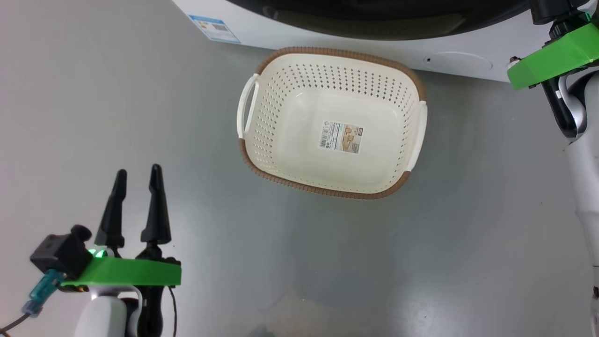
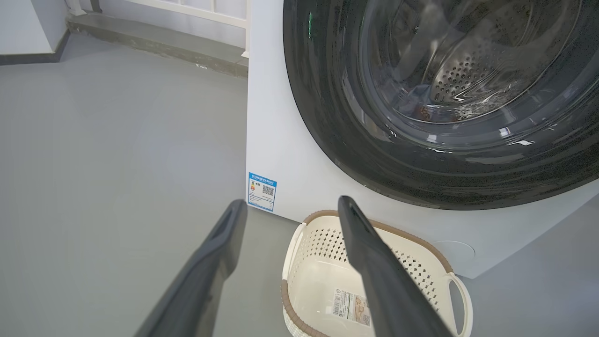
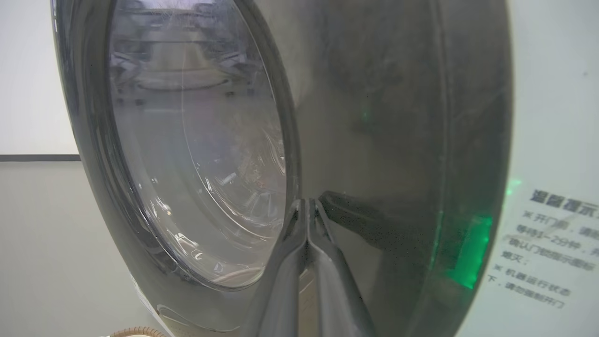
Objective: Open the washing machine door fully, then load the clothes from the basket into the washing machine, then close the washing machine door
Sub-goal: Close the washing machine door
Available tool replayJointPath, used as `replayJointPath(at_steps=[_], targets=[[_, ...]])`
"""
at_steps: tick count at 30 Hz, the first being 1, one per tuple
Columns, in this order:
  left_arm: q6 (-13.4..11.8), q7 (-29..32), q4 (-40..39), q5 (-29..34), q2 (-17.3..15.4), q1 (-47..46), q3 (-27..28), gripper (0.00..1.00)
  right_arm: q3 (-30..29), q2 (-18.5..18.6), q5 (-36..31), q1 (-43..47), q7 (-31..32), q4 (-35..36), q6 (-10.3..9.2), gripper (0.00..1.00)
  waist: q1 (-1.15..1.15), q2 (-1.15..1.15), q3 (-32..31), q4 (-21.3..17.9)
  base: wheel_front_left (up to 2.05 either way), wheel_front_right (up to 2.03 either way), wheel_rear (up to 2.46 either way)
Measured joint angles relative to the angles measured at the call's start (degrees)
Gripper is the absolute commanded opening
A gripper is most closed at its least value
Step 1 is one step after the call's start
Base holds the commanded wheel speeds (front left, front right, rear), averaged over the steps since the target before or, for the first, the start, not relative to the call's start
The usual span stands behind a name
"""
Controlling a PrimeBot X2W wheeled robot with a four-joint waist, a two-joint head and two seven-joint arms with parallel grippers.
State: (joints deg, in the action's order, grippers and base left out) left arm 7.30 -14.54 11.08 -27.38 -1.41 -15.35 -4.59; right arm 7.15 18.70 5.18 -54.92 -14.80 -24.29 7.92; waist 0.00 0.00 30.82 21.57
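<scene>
Smooth grey floor (image 1: 140,93), faintly glossy. Along its far edge, a raised grey concrete ledge (image 2: 154,43) beneath a white frame (image 2: 187,9). Beside that, a pale wall (image 2: 23,23) with a dark skirting strip (image 2: 28,58).

The smooth grey floor (image 1: 93,93) carries the cream perforated basket (image 1: 281,117), label showing on its bottom, just in front of the white washing machine (image 1: 468,49).
</scene>
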Motion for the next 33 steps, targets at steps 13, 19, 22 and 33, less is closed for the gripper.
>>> replayJointPath(at_steps=[13, 19, 22, 33], targets=[[0.0, 0.0, 2.24, -0.41, 0.04, -0.13, 1.16, 1.0, -0.45, -2.59, 2.65, 9.18, 0.01, 6.93, -0.1, 0.36, 0.0, 0.0, -4.7, -3.07, 0.0, 0.0, 0.0], [0.0, 0.0, 3.43, 1.59, -0.1, 2.05, 3.14, 1.0, -0.36, -5.13, 2.75, 19.09, 0.02, 10.65, -0.1, 0.78, 0.0, 0.0, -8.65, -5.93, 0.0, 0.0, 0.0], [0.0, 0.0, 3.76, 3.03, -0.41, 4.03, 4.23, 1.0, 0.09, -6.56, 2.83, 23.58, 0.03, 11.77, -0.1, 1.0, 0.0, 0.0, -10.85, -7.74, 0.0, 0.0, 0.0], [0.0, 0.0, 4.44, 4.56, -1.53, 10.74, 5.8, 1.0, 0.9, -8.46, 4.41, 37.45, 0.07, 14.49, -0.1, 1.0, 0.0, 0.0, -19.8, -13.7, 0.0, 0.0, 0.0]])
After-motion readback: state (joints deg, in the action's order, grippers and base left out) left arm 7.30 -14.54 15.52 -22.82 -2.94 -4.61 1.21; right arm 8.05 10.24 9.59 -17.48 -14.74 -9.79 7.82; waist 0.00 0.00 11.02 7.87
